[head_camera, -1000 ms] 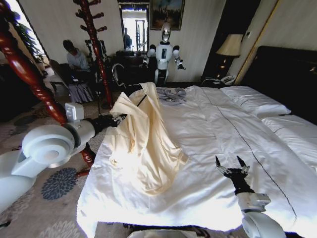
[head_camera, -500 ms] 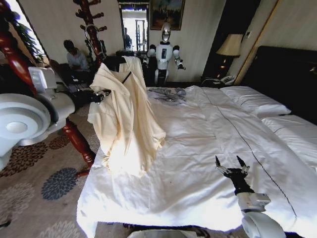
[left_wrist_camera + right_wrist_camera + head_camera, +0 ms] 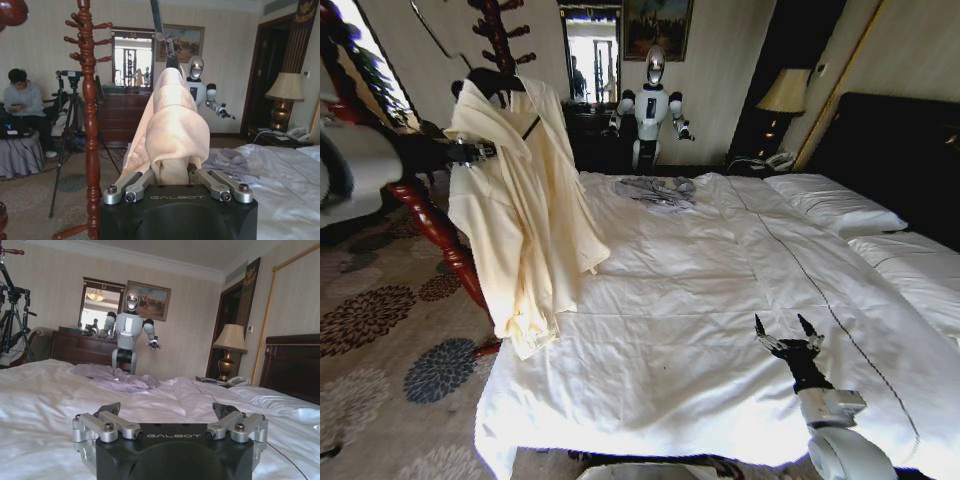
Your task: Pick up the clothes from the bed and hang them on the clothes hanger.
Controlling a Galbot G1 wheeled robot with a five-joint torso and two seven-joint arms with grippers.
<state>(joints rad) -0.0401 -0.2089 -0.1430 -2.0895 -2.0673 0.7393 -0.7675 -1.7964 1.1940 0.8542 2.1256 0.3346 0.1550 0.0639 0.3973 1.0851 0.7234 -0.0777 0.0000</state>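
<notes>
The cream-yellow clothes [image 3: 525,215] hang in the air off the left side of the bed [image 3: 720,300], draped on a dark clothes hanger [image 3: 492,80] at their collar. My left gripper [image 3: 485,152] is shut on the cloth near the shoulder. In the left wrist view the bunched cream clothes [image 3: 172,130] sit between the jaws of the left gripper [image 3: 172,175], and the clothes hanger [image 3: 167,47] sticks up above them. My right gripper [image 3: 787,333] stands open low over the white duvet at the front right, and it holds nothing [image 3: 167,412].
A red wooden coat stand [image 3: 500,30] rises just behind the garment, and its post [image 3: 90,125] is close by. A grey-blue garment [image 3: 658,190] lies at the bed's far side. Another robot [image 3: 650,105] stands by the dresser. A carved bedpost [image 3: 430,225] is on the left.
My left arm has swung up and to the left, lifting the cream clothes off the bed until they hang beside the coat stand. The right arm has not moved.
</notes>
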